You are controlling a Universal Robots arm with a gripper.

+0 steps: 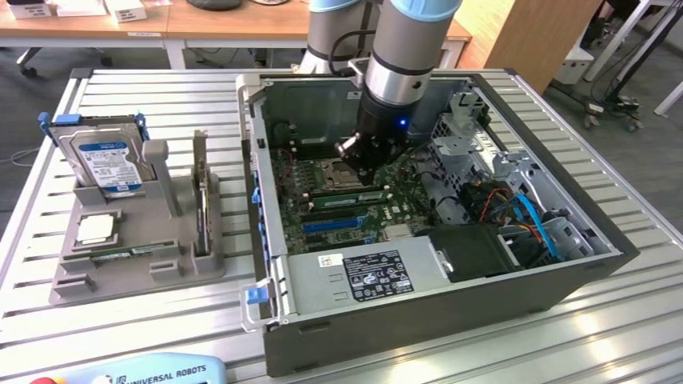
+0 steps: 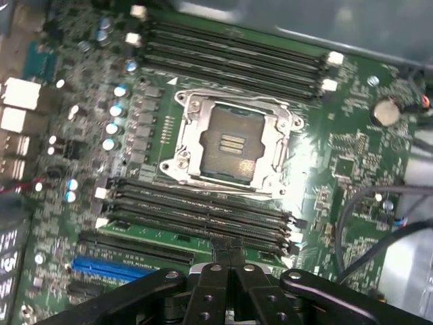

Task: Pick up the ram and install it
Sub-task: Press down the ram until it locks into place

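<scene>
Wrist view: my end effector [image 2: 229, 261] fingers pressed together, hovering over the black memory slots [image 2: 196, 213], seating step I reckon.

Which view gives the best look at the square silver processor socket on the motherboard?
The wrist view: the open silver-framed processor socket sits in plain sight between the black memory slots. In the exterior view the socket is small and partly covered by the black gripper.

Robotics lab or test workshop. Slatted aluminium-profile workbench [image 1: 160, 96] carries an opened desktop computer case [image 1: 427, 312] and a grey parts fixture [image 1: 139, 256] with a hard drive [image 1: 107, 164]. Universal Robots teach pendant [image 1: 160, 372] at bench edge. Wooden desks [image 1: 213, 24] behind; cables on the floor [image 1: 597, 100].
</scene>
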